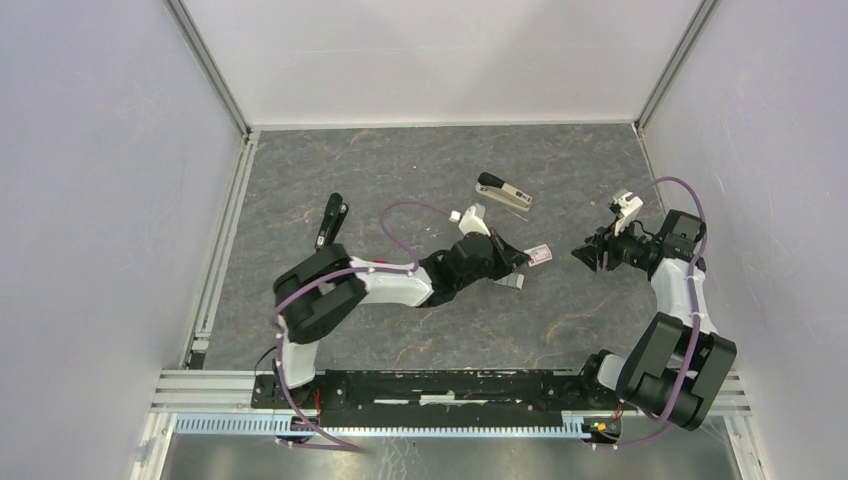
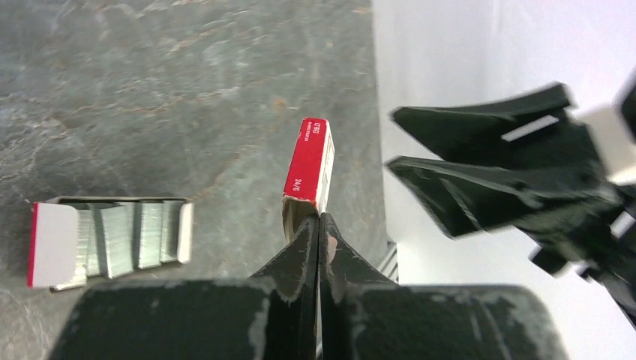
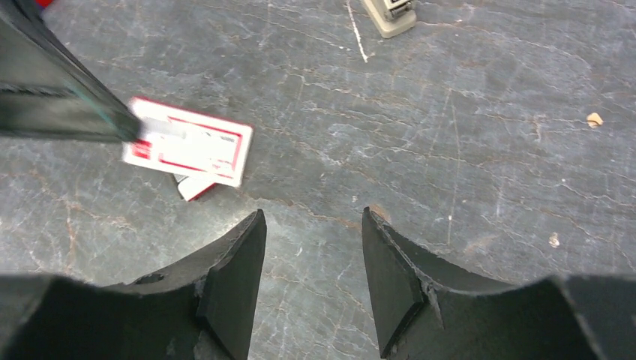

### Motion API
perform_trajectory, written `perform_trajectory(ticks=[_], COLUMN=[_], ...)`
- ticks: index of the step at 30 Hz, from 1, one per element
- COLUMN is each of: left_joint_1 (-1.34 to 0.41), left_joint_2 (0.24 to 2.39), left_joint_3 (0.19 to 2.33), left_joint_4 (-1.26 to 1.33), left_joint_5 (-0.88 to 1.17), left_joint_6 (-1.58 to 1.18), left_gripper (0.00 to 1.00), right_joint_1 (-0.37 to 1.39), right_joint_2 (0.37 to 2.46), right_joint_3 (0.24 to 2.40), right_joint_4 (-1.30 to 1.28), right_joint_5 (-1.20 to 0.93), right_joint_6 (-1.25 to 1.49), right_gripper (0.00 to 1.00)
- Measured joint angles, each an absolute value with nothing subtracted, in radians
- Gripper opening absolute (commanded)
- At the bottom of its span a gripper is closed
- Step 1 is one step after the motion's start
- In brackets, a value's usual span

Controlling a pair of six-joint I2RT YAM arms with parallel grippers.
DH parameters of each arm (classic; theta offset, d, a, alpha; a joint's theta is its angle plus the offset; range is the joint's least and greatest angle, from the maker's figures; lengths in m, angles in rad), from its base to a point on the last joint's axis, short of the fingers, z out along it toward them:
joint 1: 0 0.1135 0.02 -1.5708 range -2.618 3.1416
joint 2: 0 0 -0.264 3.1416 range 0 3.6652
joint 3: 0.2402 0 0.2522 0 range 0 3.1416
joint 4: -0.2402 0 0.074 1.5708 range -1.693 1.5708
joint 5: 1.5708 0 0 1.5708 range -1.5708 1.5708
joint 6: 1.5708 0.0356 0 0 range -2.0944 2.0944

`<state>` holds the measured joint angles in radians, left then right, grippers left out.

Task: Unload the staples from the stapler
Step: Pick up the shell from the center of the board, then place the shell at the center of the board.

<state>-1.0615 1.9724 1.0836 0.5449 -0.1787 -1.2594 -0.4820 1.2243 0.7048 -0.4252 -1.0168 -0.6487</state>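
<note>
Closest to my left wrist lens, the left gripper (image 2: 319, 221) has its fingers pressed together on one end of a red-and-white staple box (image 2: 309, 165), which stands on edge in the pinch. Just left of it on the grey table (image 2: 187, 90) lies an open cardboard tray (image 2: 51, 244) holding spare staple strips (image 2: 127, 236). My right gripper (image 3: 311, 214) hangs over bare tabletop facing that box, jaws apart with nothing between them. From above, the stapler (image 1: 505, 193) lies flat farther back near the middle of the table, apart from both grippers. I cannot tell whether it holds any staples.
</note>
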Motion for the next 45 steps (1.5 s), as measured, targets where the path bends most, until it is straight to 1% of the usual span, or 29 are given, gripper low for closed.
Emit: perform_trajectory(ticks=[6, 17, 22, 27, 30, 35, 39, 41, 42, 45], left_joint_1=[-1.061, -1.062, -1.062, -1.080, -1.139, -1.298, -1.379, -1.398, -1.405, -1.433], left_joint_2=[1.747, 1.465, 1.399, 1.386, 1.381, 1.385, 1.439, 1.498, 1.507, 1.591], left_joint_3=[1.055, 1.046, 1.046, 1.045, 1.019, 0.887, 0.787, 0.724, 0.717, 0.673], left_joint_4=[0.396, 0.009, -0.092, -0.146, -0.146, -0.087, 0.047, 0.169, 0.183, 0.342], left_joint_5=[-0.168, -0.189, -0.211, -0.233, -0.297, -0.480, -0.613, -0.688, -0.699, -0.770], left_joint_6=[-1.107, -0.938, -0.879, -0.773, -0.629, -0.311, -0.025, 0.150, 0.171, 0.343], left_gripper=[0.02, 0.02, 0.02, 0.02, 0.02, 0.02, 0.02, 0.02, 0.02, 0.02], right_joint_1=[-0.482, -0.482, -0.474, -0.461, -0.456, -0.452, -0.452, -0.452, -0.452, -0.451], right_joint_2=[1.212, 1.188, 1.177, 1.175, 1.175, 1.175, 1.175, 1.175, 1.175, 1.175], right_joint_3=[0.708, 0.739, 0.739, 0.739, 0.739, 0.738, 0.738, 0.738, 0.738, 0.738], right_joint_4=[-0.489, -0.548, -0.556, -0.555, -0.552, -0.536, -0.532, -0.532, -0.532, -0.532], right_joint_5=[-1.057, -1.103, -1.110, -1.109, -1.106, -1.105, -1.105, -1.102, -1.102, -1.102], right_joint_6=[-0.704, -0.760, -0.763, -0.759, -0.755, -0.746, -0.745, -0.745, -0.746, -0.746], right_gripper=[0.57, 0.57, 0.57, 0.57, 0.57, 0.57, 0.57, 0.57, 0.57, 0.57])
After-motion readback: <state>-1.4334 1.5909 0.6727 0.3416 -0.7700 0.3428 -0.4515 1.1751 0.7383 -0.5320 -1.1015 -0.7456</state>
